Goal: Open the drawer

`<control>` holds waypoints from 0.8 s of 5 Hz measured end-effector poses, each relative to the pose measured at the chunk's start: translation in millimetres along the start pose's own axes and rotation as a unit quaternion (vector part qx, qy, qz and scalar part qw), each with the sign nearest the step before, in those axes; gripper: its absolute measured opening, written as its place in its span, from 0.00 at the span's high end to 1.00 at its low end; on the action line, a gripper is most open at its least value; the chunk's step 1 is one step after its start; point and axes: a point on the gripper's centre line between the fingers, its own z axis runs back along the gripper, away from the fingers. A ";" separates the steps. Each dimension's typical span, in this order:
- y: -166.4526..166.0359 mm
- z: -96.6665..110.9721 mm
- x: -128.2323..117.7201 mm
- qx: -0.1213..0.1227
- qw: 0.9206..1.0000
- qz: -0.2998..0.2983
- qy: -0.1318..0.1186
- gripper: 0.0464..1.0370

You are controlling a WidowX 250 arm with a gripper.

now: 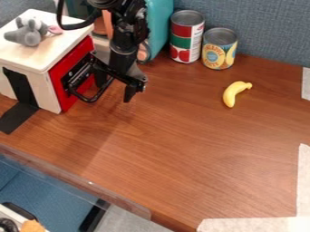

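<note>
Step in hand: looks like setting up the pull; drawer judged not yet open, since the red wooden drawer front [70, 60] sits about flush with its pale wooden box [39, 56] at 10 o'clock. Black metal loop handle [89, 99] sticks out from that front toward the middle of the brown wood-grain bench [181, 145].

Black two-finger claw [113, 93] is at the handle, 10 to 11 o'clock, fingers apart, apparently one each side of the loop's outer bar. Can't tell if it touches; no grip seen. Next move calls for closing or hooking on the bar, then a straight pull away from the box, roughly toward 4 o'clock. Slipping off the loop is the likely fail; box could also drag along.

Containers: drawer inside hidden, contents unknown. Red-and-green labelled metal can [186, 36], just past 12 o'clock, upright, and yellow-and-teal labelled metal can [219, 49], 1 o'clock, upright just beside it; both tops look sealed, contents can't be told. Grey plush toy animal [29, 34] is on top of the box, not in it.
</note>
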 end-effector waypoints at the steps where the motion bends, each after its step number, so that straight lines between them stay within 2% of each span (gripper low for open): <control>1: -2.0 -4.9 -4.7 -0.002 1.000 -0.009 0.017 0.38; 2: -8.5 -6.7 -10.8 -0.005 0.999 -0.020 0.025 0.67; 3: -23.2 -3.7 -19.4 -0.027 0.998 -0.021 0.050 0.87; 4: -44.5 20.2 -20.9 -0.047 0.998 -0.021 0.046 0.91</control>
